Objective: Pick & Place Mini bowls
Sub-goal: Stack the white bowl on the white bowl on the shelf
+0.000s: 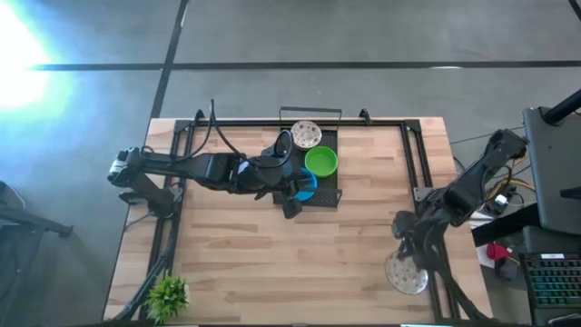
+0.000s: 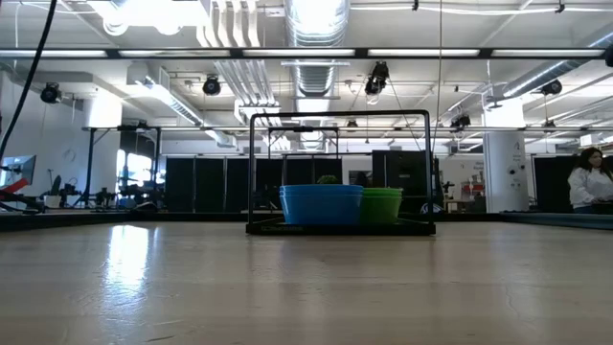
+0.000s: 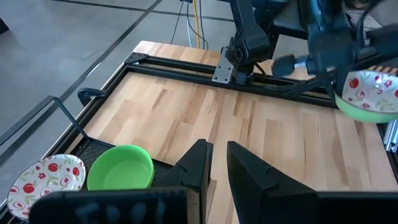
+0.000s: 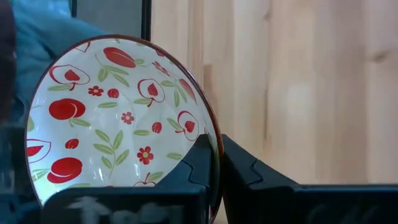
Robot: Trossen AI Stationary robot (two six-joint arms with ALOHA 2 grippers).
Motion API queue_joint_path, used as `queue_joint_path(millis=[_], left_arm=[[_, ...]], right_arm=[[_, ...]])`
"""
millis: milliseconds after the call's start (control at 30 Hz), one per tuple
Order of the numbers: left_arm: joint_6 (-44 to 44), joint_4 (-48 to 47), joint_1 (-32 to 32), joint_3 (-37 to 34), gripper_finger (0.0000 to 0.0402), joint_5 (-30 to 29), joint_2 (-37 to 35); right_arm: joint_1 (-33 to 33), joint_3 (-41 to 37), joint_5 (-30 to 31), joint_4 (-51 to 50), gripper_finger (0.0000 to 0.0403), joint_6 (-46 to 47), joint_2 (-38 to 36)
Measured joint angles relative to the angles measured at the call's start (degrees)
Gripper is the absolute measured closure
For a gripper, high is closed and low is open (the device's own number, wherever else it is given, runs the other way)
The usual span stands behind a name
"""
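A black tray (image 1: 329,196) with a wire frame sits at the table's far middle. On it rest a floral white bowl (image 1: 306,135), a green bowl (image 1: 321,162) and a blue bowl (image 1: 308,188). The low view shows the blue bowl (image 2: 321,204) and the green bowl (image 2: 381,205) side by side. My left gripper (image 1: 290,205) hovers at the tray's near edge, beside the blue bowl, fingers slightly open (image 3: 218,149) and touching nothing. My right gripper (image 1: 407,247) is near the table's right near corner, shut on another floral bowl (image 1: 406,272). My right gripper (image 4: 215,147) pinches the floral bowl's rim (image 4: 210,134), one finger inside the bowl and one outside. The bowl is lifted clear of the table and tilted, its patterned inside facing the wrist camera. In the left wrist view the bowl (image 3: 370,93) hangs below the right arm.
A small potted plant (image 1: 166,295) stands at the table's left near corner. Black rails (image 1: 422,163) run along the table's edges. Bare wood (image 1: 272,254) spans the table's middle and near side. A person (image 2: 586,182) stands far back in the room.
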Motion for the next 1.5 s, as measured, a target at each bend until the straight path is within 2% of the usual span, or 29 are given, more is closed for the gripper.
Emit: queue_joint_path(millis=[333, 567, 733, 967, 1167, 1367, 1500], left_arm=[[0.04, 0.02, 0.0, 0.0, 0.0348, 0.0, 0.0], [0.04, 0.04, 0.0, 0.0, 0.0349, 0.02, 0.0], [0.03, 0.05, 0.0, 0.0, 0.0348, 0.02, 0.0], [0.75, 0.11, 0.02, 1.01, 0.0348, 0.02, -0.14], [1.75, 0.1, 0.0, 1.25, 0.0349, 0.02, -1.8], [2.6, -0.02, 0.0, 1.25, 0.0348, 0.0, -3.77], [2.83, -0.02, 0.01, 1.25, 0.0348, 0.0, -4.7]], right_arm=[[-12.86, 10.74, 0.0, -9.84, 0.0392, -2.44, -1.49], [-26.55, 17.02, -0.05, -14.5, 0.0392, -3.92, -1.14], [-38.24, 22.47, -0.05, -16.66, 0.0392, -6.58, 1.84], [-54.91, 31.02, -0.53, -19.76, 0.0392, -18.37, 10.1], [-68.71, 36.98, -8.86, -19.74, 0.0392, -29.35, 20.28], [-76.65, 42.67, -11.53, -19.63, 0.0392, -35.16, 31.76], [-80.37, 46.79, -11.58, -16.57, 0.0392, -33.9, 39.92]])
